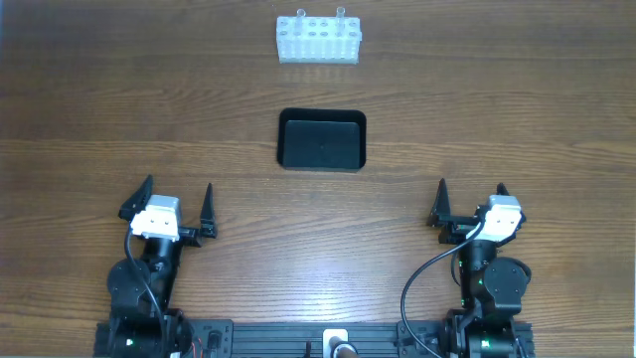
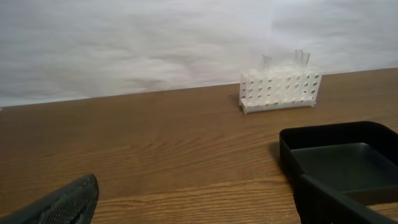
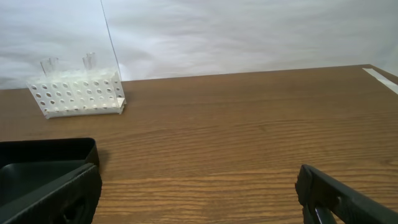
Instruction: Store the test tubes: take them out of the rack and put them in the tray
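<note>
wooden table (image 1: 99,119) lies under left pincer (image 1: 178,185) and right pincer (image 1: 471,185), both wide apart, apparently holding nothing.

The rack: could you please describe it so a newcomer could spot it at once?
On the wooden table, look beyond the black tray at the centre, toward the far edge. The rack stands there: white, pierced with holes, two clear tubes sticking up, unlike the low, dark tray.

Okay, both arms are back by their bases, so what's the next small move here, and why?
Probably reach the right arm up to the rack and bring its open jaws around the right-hand test tube. Two tubes stand in the rack, the tray is empty, and both arms sit back near their bases.
</note>
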Controlling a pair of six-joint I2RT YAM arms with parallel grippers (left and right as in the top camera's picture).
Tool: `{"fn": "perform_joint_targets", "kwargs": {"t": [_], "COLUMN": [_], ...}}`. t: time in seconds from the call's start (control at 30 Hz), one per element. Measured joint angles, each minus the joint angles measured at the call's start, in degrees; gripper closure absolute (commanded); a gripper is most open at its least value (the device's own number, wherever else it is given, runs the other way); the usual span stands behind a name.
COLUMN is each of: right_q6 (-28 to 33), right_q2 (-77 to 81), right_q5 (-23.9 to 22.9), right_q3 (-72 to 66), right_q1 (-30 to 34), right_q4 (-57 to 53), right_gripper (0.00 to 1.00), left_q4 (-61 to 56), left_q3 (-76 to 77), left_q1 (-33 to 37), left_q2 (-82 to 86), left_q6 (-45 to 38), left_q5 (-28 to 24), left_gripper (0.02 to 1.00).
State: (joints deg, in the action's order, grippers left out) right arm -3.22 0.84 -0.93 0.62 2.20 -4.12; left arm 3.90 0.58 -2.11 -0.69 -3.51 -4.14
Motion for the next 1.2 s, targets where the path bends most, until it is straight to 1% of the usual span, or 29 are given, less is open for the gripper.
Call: {"fn": "perform_joint_targets", "kwargs": {"t": [0.67,0.73,0.87,0.93,1.13,1.2], "right_q6": [0.0,-0.02,-0.02,-0.04,-0.02,-0.04], "right_q2": [0.0,0.0,0.0,0.0,0.0,0.0], "right_q5": [0.02,0.02,0.2,0.24,0.42,0.42], "right_q3": [0.0,0.0,0.0,0.0,0.0,0.0], "right_q1": [0.0,0.0,0.0,0.0,-0.02,0.0], "right_q4": [0.0,0.0,-0.02,-0.04,-0.02,-0.04], "right_gripper": [0.007,0.009,0.009,0.009,0.007,0.009], "left_q4": [-0.57,-3.72,-17.0,-20.92,-36.35,-38.53], "left_q3": [0.0,0.0,0.07,0.15,1.9,4.35], "left_q1": [0.0,0.0,0.0,0.0,0.0,0.0], "left_q2": [0.0,-0.13,-4.09,-7.65,-26.08,-32.17], "left_q6": [0.09,0.28,0.5,0.52,0.74,0.92], "left_q5": [-0.02,-0.33,-2.01,-3.1,-6.23,-6.56], "left_gripper": [0.018,0.018,0.02,0.02,0.018,0.018]}}
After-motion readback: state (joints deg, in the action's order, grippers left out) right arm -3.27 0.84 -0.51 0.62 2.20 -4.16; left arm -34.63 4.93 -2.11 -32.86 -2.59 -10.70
